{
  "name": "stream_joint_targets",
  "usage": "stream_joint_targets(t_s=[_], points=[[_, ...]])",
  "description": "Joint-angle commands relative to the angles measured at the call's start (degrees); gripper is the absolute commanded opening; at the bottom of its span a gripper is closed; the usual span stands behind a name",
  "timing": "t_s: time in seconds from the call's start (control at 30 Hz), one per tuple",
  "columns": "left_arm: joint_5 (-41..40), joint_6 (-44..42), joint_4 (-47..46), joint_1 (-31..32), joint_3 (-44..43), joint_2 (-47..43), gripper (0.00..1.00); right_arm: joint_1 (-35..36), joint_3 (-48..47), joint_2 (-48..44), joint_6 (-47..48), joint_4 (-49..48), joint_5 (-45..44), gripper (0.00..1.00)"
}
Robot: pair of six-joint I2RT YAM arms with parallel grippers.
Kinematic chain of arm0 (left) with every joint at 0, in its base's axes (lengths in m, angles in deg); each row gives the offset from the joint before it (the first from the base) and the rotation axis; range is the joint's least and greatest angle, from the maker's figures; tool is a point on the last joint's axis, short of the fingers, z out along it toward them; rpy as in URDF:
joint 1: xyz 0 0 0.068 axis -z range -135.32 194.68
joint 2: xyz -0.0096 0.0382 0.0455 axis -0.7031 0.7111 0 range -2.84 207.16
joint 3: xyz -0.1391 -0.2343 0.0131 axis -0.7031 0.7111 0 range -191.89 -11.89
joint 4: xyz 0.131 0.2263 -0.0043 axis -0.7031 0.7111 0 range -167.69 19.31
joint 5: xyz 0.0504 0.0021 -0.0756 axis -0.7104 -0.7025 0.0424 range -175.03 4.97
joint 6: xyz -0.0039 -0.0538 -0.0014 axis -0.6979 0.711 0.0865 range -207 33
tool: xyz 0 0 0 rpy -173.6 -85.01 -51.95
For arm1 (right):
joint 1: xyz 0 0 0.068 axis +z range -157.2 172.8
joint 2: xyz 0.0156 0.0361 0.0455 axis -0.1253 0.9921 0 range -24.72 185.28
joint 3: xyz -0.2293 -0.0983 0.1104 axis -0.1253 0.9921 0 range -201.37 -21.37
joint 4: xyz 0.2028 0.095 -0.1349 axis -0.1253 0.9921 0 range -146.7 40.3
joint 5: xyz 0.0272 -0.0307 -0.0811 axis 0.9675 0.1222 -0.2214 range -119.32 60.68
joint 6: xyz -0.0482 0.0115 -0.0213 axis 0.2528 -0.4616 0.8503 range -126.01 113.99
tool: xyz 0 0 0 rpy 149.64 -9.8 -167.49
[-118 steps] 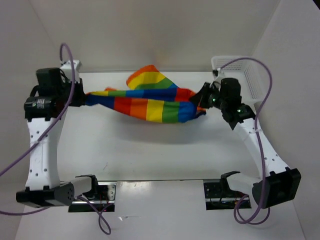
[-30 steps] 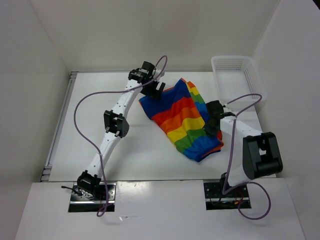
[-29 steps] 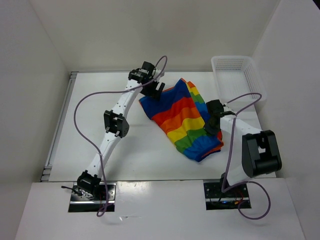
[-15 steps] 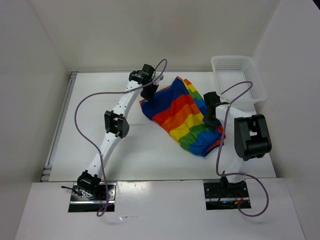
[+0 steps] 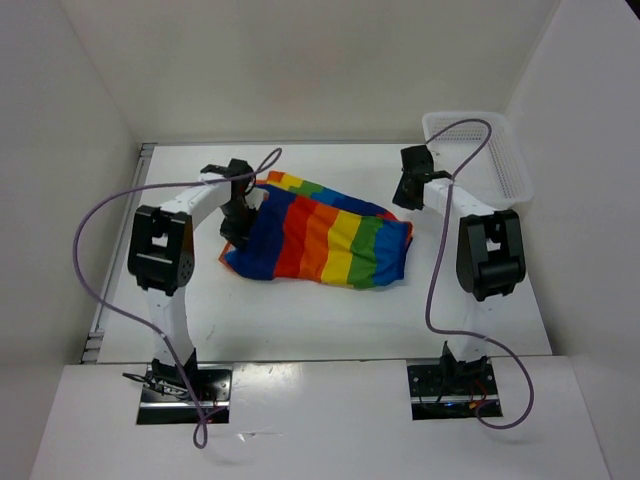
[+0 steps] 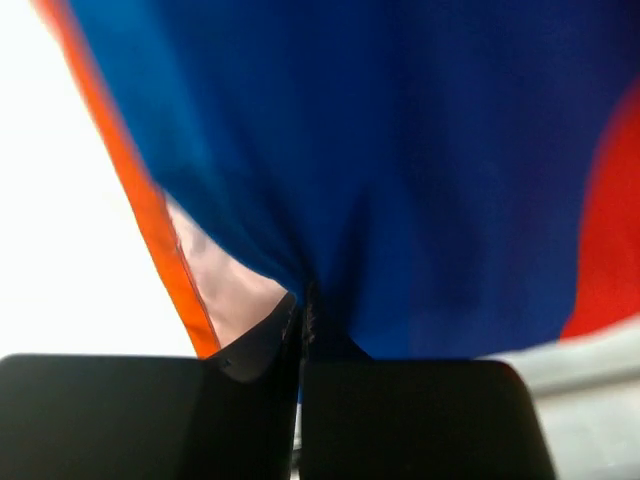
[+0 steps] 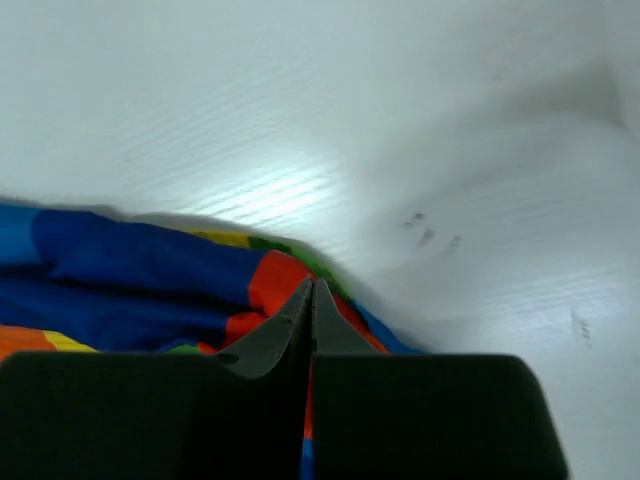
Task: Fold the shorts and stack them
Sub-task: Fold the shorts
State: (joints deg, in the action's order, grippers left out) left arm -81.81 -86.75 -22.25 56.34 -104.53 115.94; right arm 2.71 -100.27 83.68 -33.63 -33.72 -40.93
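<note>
L claw is pinching shorts at blue edge on table; R claw is hovering closed nearby.

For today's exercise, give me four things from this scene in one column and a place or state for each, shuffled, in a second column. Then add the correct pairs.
Things:
1. left gripper
2. right gripper
3. shorts
4. white basket

Places or states:
A. fingers together, near the right end of the cloth
B. far right corner of the table
C. shut on the blue end of the cloth
D. lying spread out mid-table, stripes running blue through green to blue

Pairs: 1-C, 2-A, 3-D, 4-B
</note>
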Motion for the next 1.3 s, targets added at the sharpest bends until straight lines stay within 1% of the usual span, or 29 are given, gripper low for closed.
stream_joint_targets(t_s=[0.0,0.03,0.1,0.13,0.17,0.2,0.23,0.27,0.33,0.37,0.4,0.43,0.47,0.5,0.53,0.57,0.6,0.63,0.67,0.77,0.9,0.97,1.07,1.13,1.2,1.27], points=[[1.07,-0.25,-5.53,1.88,8.78,-8.29,0.0,3.79,-6.6,1.02,4.06,-2.68,2.92,0.02],[2.13,-0.25,-4.13,1.0,9.66,-9.09,0.01,4.41,-7.67,1.02,4.06,-2.68,2.92,0.02],[5.29,-0.25,-2.72,-0.32,12.81,-12.15,0.05,5.03,-10.21,1.02,4.58,-2.68,3.61,0.08],[6.61,-0.25,-2.01,-0.84,14.23,-13.56,0.08,5.03,-11.1,0.15,4.59,-2.07,3.62,0.1],[9.06,-0.25,-1.48,-0.85,15.81,-14.97,0.12,5.03,-11.8,0.15,4.59,-2.06,4.14,0.18],[9.86,-0.25,-0.52,-0.85,17.48,-18.03,0.21,5.03,-13.12,-1.42,6.42,-1.46,4.84,0.23],[10.48,-0.25,0.1,-0.85,20.1,-19.28,0.33,5.03,-13.65,-1.96,7.3,-0.58,4.85,0.3],[11.01,-0.25,0.89,-0.33,20.83,-21.12,0.47,5.03,-13.66,-2.66,8.18,-0.57,5.37,0.46],[11.01,-0.25,3.44,-0.32,20.83,-21.84,0.53,4.16,-12.96,-4.86,9.59,-0.04,6.86,0.6],[10.32,-0.25,3.45,-0.84,17.79,-22.62,0.56,3.63,-11.13,-5.56,9.6,-0.04,8.0,0.64],[8.83,-0.25,2.66,-0.85,15.67,-23.15,0.62,2.58,-10.24,-6.7,9.6,-0.04,9.93,0.71],[7.6,-0.25,0.92,-1.46,13.3,-23.77,0.65,2.57,-9.18,-6.71,9.6,-0.04,10.47,0.73],[6.46,-0.25,-1.45,-1.47,11.1,-23.77,0.68,1.96,-7.17,-7.32,9.6,-0.04,10.47,0.75],[5.05,-0.25,-6.61,-1.47,7.08,-22.9,0.71,1.34,-6.11,-7.33,9.6,0.48,11.08,0.76],[5.04,-0.25,-8.75,-1.47,4.77,-21.67,0.75,1.34,-5.14,-7.33,9.6,0.48,11.7,0.78],[5.04,-0.25,-10.68,-1.47,2.05,-17.75,0.75,0.47,-3.13,-7.85,9.6,0.48,12.57,0.8],[5.91,-0.25,-10.7,-1.47,-3.8,-15.36,0.75,-0.5,-2.07,-7.85,9.6,-0.04,14.58,0.82],[5.92,-0.25,-11.57,-1.47,-6.39,-12.9,0.76,-0.51,-0.05,-7.85,9.6,-0.04,15.39,0.82],[5.92,-0.25,-12.97,-1.47,-8.41,-8.44,0.77,-1.38,0.92,-7.85,9.08,-0.83,16.27,0.82],[5.92,-0.25,-15.96,-1.47,-12.2,-2.43,0.77,-3.06,4.44,-8.99,9.07,-2.85,20.66,0.82],[3.46,-0.25,-20.54,-1.99,-12.73,1.89,0.78,-3.67,6.9,-9.61,10.74,-5.14,25.31,0.83],[2.93,-0.25,-22.47,-2.87,-12.74,3.2,0.78,-3.67,6.91,-9.61,11.26,-5.84,25.86,0.83],[4.06,-0.25,-23.1,-4.89,-13.36,4.7,0.79,-4.9,7.44,-7.43,11.27,-5.84,26.47,0.84],[4.69,-0.25,-21.78,-5.6,-14.76,5.85,0.79,-4.9,6.91,-6.1,11.27,-5.84,28.13,0.84],[4.69,-0.25,-21.78,-5.6,-14.76,6.64,0.79,-4.9,5.77,-4.7,11.27,-5.06,28.76,0.84],[5.21,-0.25,-22.39,-6.12,-13.01,6.64,0.79,-4.9,5.77,-4.69,11.27,-3.39,27.97,0.84]])
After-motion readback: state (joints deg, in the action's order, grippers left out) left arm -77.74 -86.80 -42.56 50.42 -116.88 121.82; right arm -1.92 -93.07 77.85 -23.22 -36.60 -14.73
